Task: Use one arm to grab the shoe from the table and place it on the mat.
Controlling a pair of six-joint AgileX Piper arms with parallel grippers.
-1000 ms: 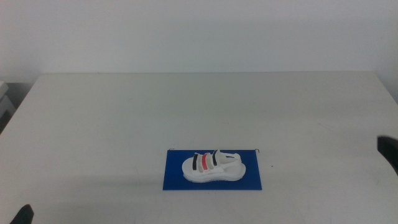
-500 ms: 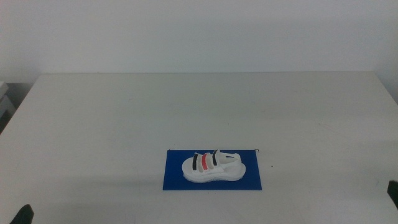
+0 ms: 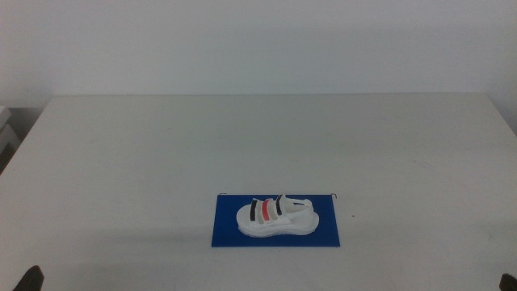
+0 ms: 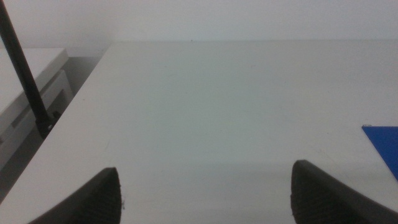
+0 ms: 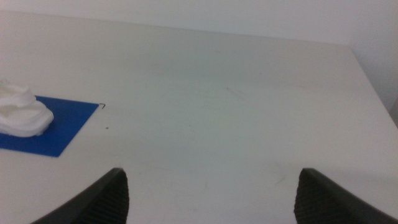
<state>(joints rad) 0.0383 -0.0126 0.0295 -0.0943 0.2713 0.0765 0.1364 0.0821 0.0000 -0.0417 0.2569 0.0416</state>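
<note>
The small white shoe (image 3: 277, 217) with black and red stripes stands upright on the dark blue mat (image 3: 327, 236), near the front of the off-white table (image 3: 258, 145). The right wrist view also shows the shoe (image 5: 22, 114) on the mat (image 5: 62, 124). My right gripper (image 5: 210, 199) is open and empty, back at the table's right front, well clear of the shoe. My left gripper (image 4: 205, 199) is open and empty at the table's left front edge; a corner of the mat (image 4: 384, 142) shows in its view. In the middle view only a dark tip of each gripper (image 3: 31, 279) shows at the bottom.
A thin black pole (image 4: 25, 68) and a pale cabinet (image 4: 28, 87) stand beyond the table's left edge. A white wall (image 3: 258, 40) rises behind the table's far edge.
The right gripper, dark at the middle view's right edge a second ago, has sunk towards the bottom corner and almost left the picture. Shoe and mat have not moved.
</note>
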